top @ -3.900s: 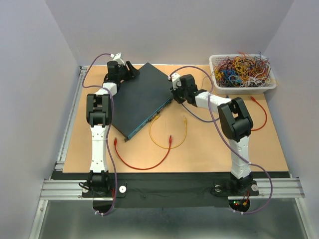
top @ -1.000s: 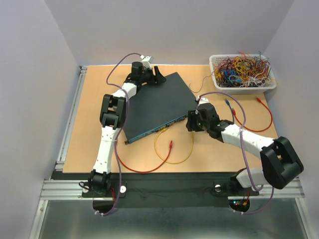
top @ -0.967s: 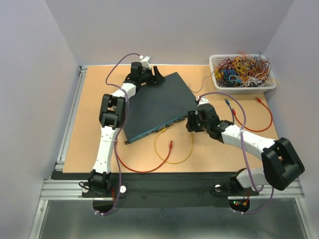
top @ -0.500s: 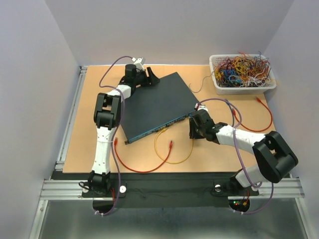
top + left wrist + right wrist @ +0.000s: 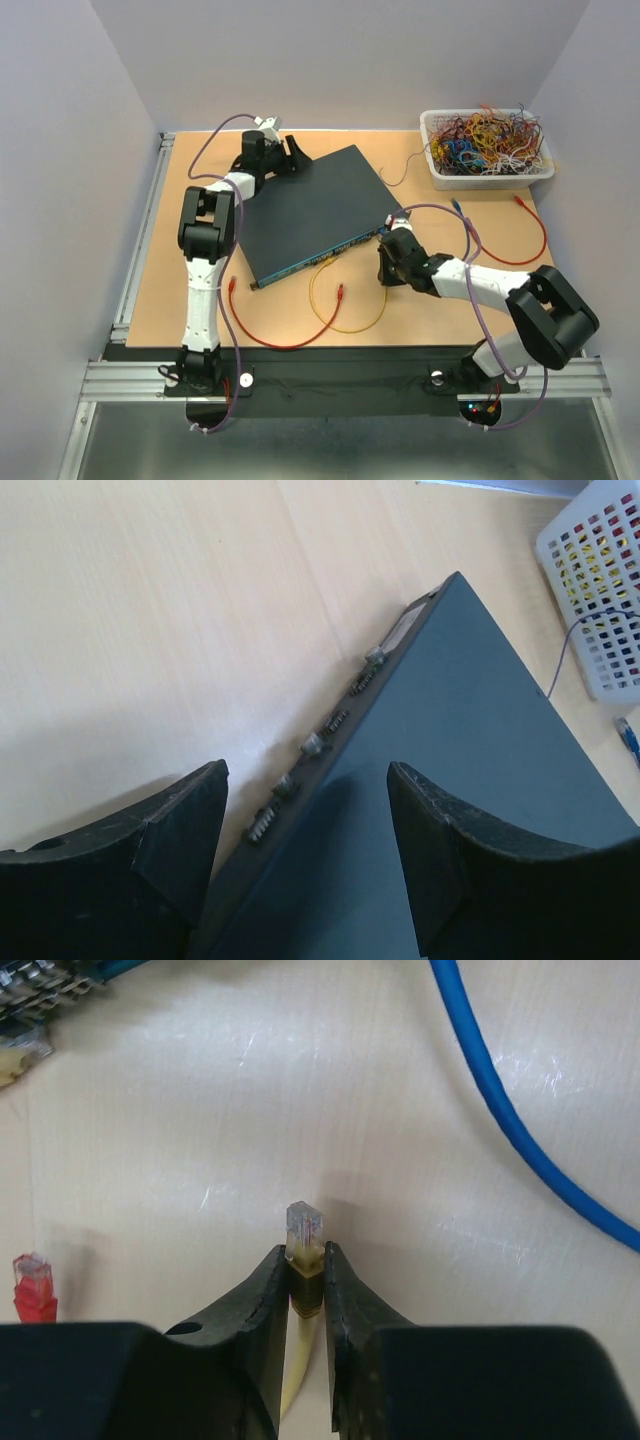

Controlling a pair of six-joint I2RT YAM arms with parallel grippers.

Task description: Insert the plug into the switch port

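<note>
Your right gripper (image 5: 305, 1268) pinches the yellow cable (image 5: 350, 325) just behind the clear plug (image 5: 304, 1222), whose tip points out over the table (image 5: 450, 310). The grab is done, the insertion isn't. The switch port (image 5: 330, 249) sits off to the upper left on the box (image 5: 305, 215). Your left gripper (image 5: 305, 780) straddles the box's far edge, jaws wide. Mind the blue cable (image 5: 500, 1110) and the red plug (image 5: 32, 1285) nearby.

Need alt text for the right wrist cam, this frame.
The right gripper is shut on a yellow cable just behind its clear plug, which points away over the tan table. A blue cable crosses upper right, a red plug lies at left, and the switch's front face shows top left.
</note>
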